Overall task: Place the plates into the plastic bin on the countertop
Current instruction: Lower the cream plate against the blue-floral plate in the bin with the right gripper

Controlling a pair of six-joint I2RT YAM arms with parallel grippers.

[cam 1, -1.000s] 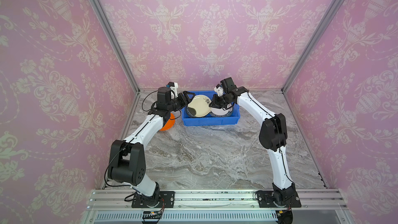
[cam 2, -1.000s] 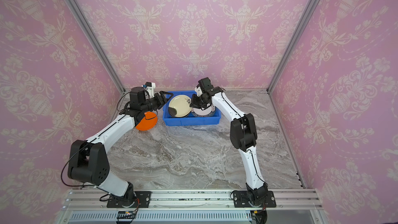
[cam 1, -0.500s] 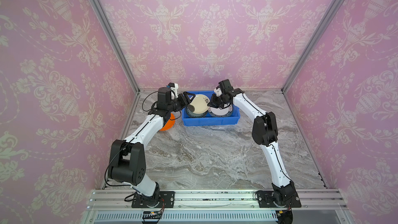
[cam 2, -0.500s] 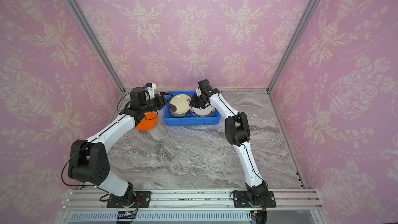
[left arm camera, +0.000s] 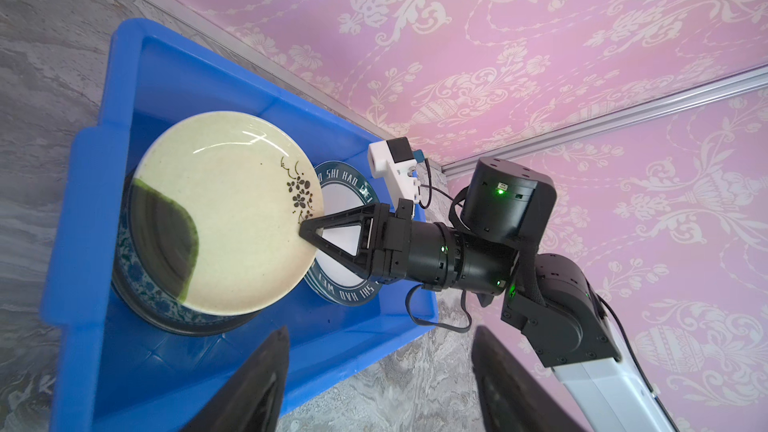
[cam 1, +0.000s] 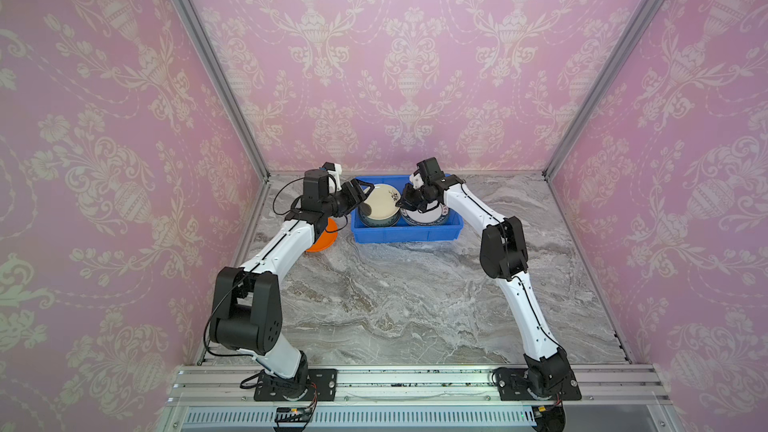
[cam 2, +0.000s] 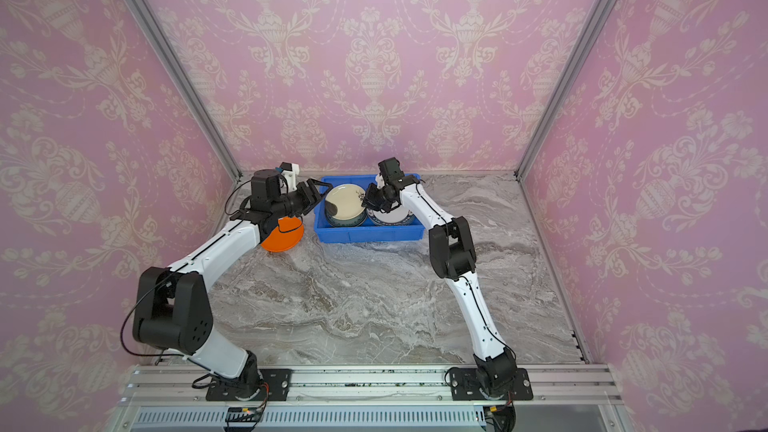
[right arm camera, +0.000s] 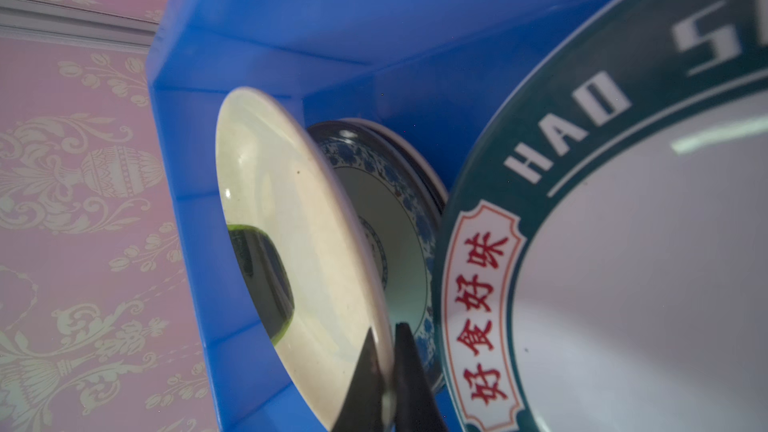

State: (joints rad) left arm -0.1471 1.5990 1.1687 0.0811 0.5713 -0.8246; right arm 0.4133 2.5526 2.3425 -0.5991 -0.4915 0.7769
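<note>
This is a robot test booth dressed up like a room in a home. The walls (cam 1: 407,56) have pink wallpaper with cream vases and flowers, but bare metal bars (cam 1: 210,64) hold the corners. The floor is a grey marble countertop (cam 1: 395,305). The left arm (cam 1: 270,255) and the right arm (cam 1: 528,309) are bolted to a metal rail (cam 1: 415,380) at the front.

Both arms reach forward. The left gripper (cam 1: 360,196) gapes wide; the right gripper (left arm camera: 304,231) is pinched tight.
</note>
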